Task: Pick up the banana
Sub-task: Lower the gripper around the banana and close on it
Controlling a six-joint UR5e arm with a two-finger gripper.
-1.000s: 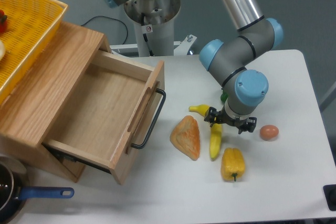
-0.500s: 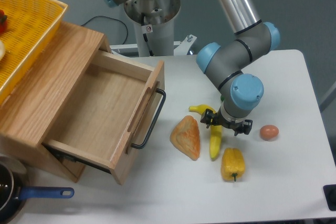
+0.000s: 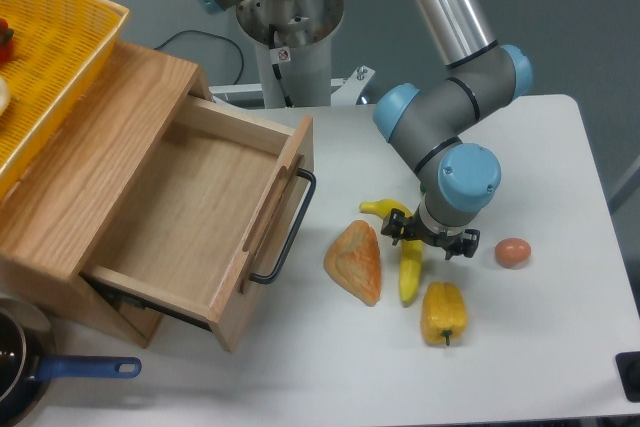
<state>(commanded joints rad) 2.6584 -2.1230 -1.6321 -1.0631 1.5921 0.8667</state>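
The banana (image 3: 408, 272) lies on the white table, long and yellow, bent near its stem end at the upper left. My gripper (image 3: 430, 237) hangs right over the banana's upper part, its black fingers straddling it on either side. The arm's blue wrist cap leaves the jaws in view from above, and they stand wide open. The banana rests flat on the table.
An orange-brown pastry (image 3: 355, 262) lies just left of the banana. A yellow bell pepper (image 3: 443, 312) sits below it and a brown egg (image 3: 512, 252) to the right. An open wooden drawer (image 3: 215, 217) with a black handle fills the left. A yellow basket (image 3: 50, 67) sits on top.
The gripper has shifted left by a small step and settled over the banana's upper part. The banana has not moved.
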